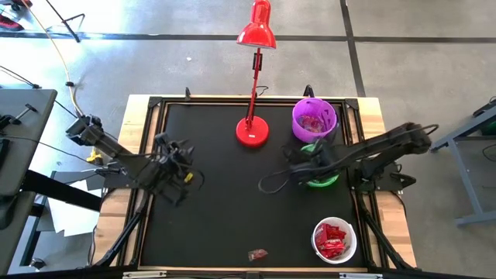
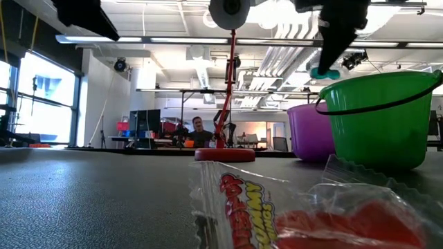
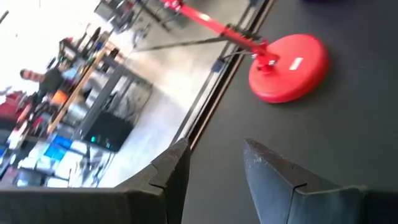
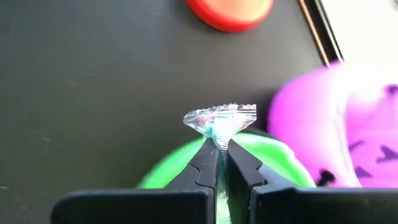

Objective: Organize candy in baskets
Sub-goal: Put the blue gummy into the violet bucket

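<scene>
My right gripper (image 4: 221, 146) is shut on a small clear blue-and-white candy (image 4: 221, 118), just above the green basket (image 4: 163, 175). The low view shows that candy (image 2: 324, 72) hanging over the green basket's rim (image 2: 377, 86). The purple basket (image 1: 298, 124) stands just behind the green one, with candy inside. Near the front right, the white basket (image 1: 333, 221) holds red candies. One loose red candy (image 1: 257, 254) lies flat on the mat by the near edge. My left gripper (image 1: 186, 163) hovers open over the mat's left part, with nothing between its fingers (image 3: 273, 171). My right gripper pinches the candy by one end of its wrapper (image 4: 219, 135) between its two fingertips. The fingers slant downward from the table's right side. The rest of the candy sticks out beyond the fingertips, lifted clear above the green basket.
A red desk lamp stands on its round base (image 1: 252, 132) at the far middle of the mat, left of the purple basket. The mat's raised frame (image 1: 155, 108) runs around the black surface. A person sits far off in the room (image 2: 201, 131).
</scene>
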